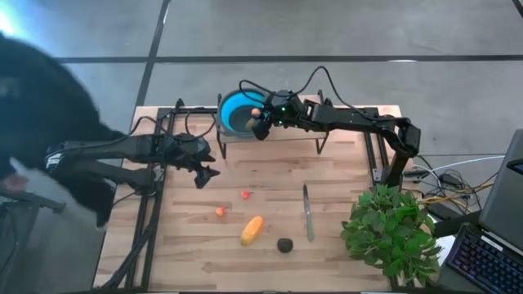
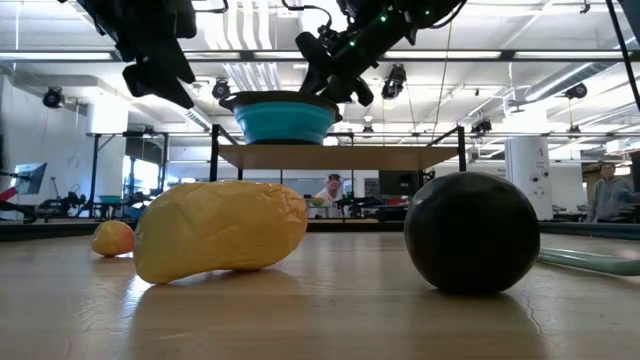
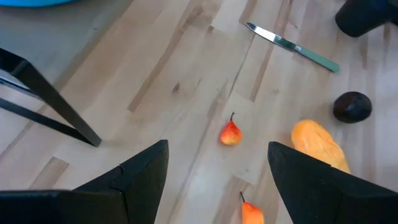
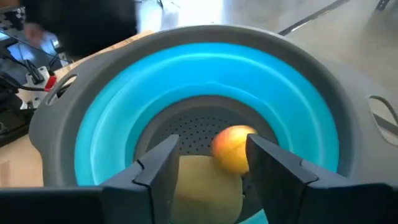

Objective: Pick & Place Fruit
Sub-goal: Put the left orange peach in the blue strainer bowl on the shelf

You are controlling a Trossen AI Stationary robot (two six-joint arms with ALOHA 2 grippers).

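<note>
We see the right gripper (image 4: 205,165) spread around a half-hidden fruit (image 4: 233,148) over the blue bowl (image 4: 112,143); left gripper (image 3: 217,162) spread; the yellow-orange oblong fruit (image 1: 252,230) lies diagonally

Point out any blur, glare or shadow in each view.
High view: a dark blurred shape smears the left edge. Low view: ceiling lights glare; the yellow fruit and dark round fruit loom large, shadowed underneath. Right wrist view: background blown out behind the blue bowl. Left wrist view: evenly lit.
</note>
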